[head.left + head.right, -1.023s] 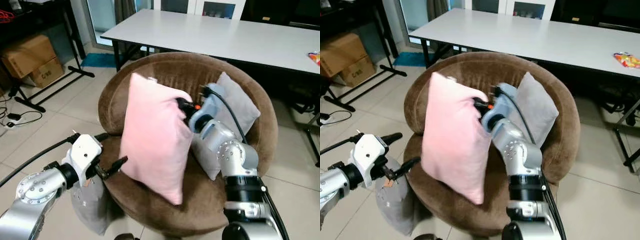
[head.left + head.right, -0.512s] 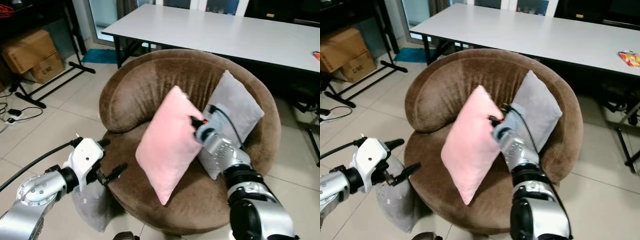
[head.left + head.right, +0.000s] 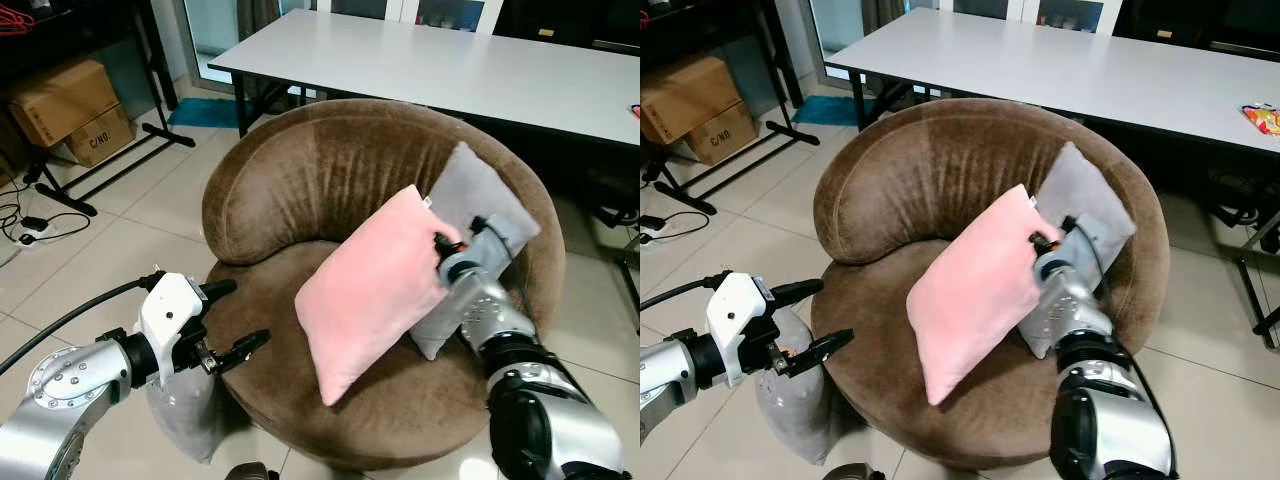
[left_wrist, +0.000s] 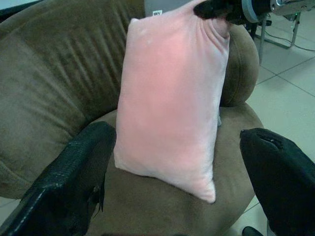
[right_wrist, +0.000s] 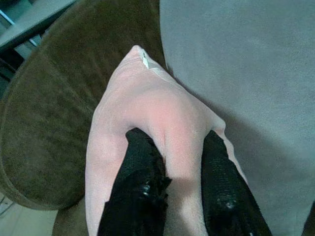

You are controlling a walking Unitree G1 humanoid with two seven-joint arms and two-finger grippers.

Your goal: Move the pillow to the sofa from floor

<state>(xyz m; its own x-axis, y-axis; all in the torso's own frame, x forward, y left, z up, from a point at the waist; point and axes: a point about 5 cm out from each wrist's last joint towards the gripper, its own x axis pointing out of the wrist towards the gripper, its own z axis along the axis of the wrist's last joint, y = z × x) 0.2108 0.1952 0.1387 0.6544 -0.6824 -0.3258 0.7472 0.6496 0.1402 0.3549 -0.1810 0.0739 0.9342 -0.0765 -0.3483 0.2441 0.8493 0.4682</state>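
A pink pillow (image 3: 375, 285) leans tilted on the seat of the round brown sofa chair (image 3: 290, 175), its lower corner resting on the cushion. My right gripper (image 3: 441, 243) is shut on the pillow's upper right edge, the fabric bunched between its black fingers (image 5: 135, 177). A grey pillow (image 3: 480, 200) stands against the backrest just behind it. My left gripper (image 3: 236, 318) is open at the chair's front left rim, apart from the pink pillow (image 4: 172, 98), and empty.
Another grey pillow (image 3: 185, 415) lies on the tiled floor under my left arm. A long white table (image 3: 450, 65) stands behind the chair. Cardboard boxes (image 3: 70, 105), a black stand and cables sit at the far left.
The right gripper has carried the pink pillow right and down, so it now rests tilted on the seat against the grey pillow. The left arm has barely moved.
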